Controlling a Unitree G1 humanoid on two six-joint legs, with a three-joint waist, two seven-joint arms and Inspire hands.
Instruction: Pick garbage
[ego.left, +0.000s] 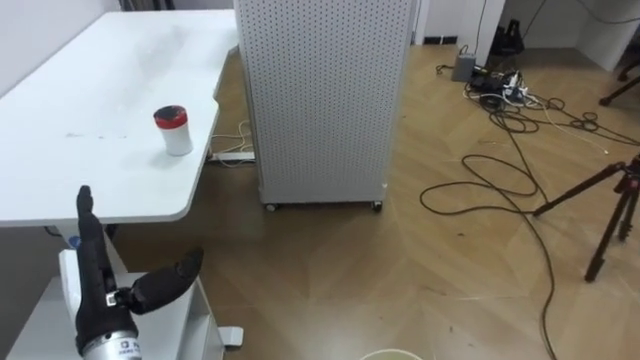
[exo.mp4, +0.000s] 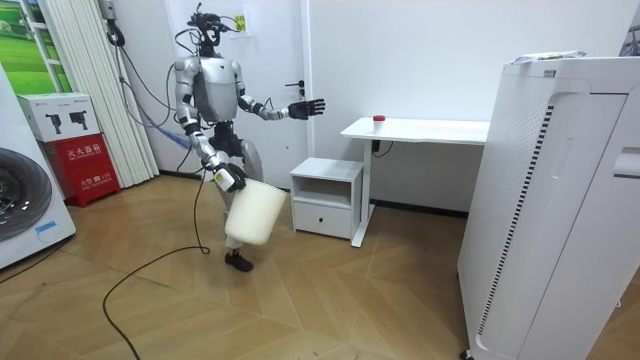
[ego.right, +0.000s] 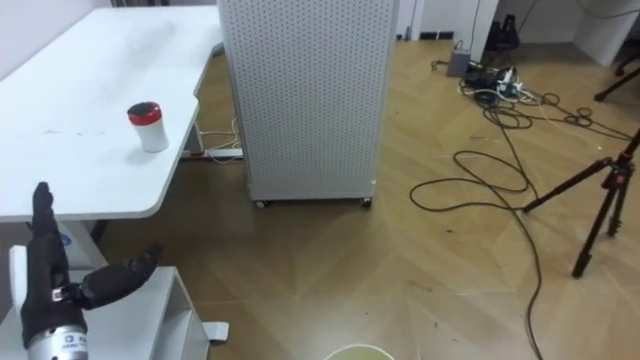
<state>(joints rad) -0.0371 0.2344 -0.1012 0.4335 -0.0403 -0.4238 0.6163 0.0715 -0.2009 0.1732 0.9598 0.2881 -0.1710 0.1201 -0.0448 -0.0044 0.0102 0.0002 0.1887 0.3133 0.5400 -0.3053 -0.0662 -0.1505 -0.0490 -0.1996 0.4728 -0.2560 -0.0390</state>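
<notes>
A small white jar with a red lid (ego.left: 173, 130), the garbage to be picked, stands upright on the white desk (ego.left: 90, 90), near the desk's rounded front corner and well apart from both hands. Nothing else lies close to it on the bare desk top.

The left hand (ego.left: 100, 290) is raised before the desk's near edge, above a low white drawer cabinet (ego.left: 185, 325). Its fingers (ego.left: 86, 215) are straight and point forward, with the thumb spread wide, and it holds nothing.

In the room view the right hand (exo.mp4: 228, 179) hangs low at the robot's side and grips a white bin (exo.mp4: 255, 212) by its rim. The bin tilts, with its mouth toward the hand.

Just beside the desk's far corner stands a tall white perforated unit (ego.left: 325, 100) on small casters. A white foot of the desk rests on the wooden floor (ego.left: 400, 260) between them. Dark cables (ego.left: 490, 180) loop over the floor further to the right, near a black tripod (ego.left: 610, 215).

The room view shows the robot standing on the wooden floor beside the drawer cabinet, its left arm stretched toward the desk. A washing machine (exo.mp4: 25, 205) and a red box (exo.mp4: 88, 160) are at the room view's left.
</notes>
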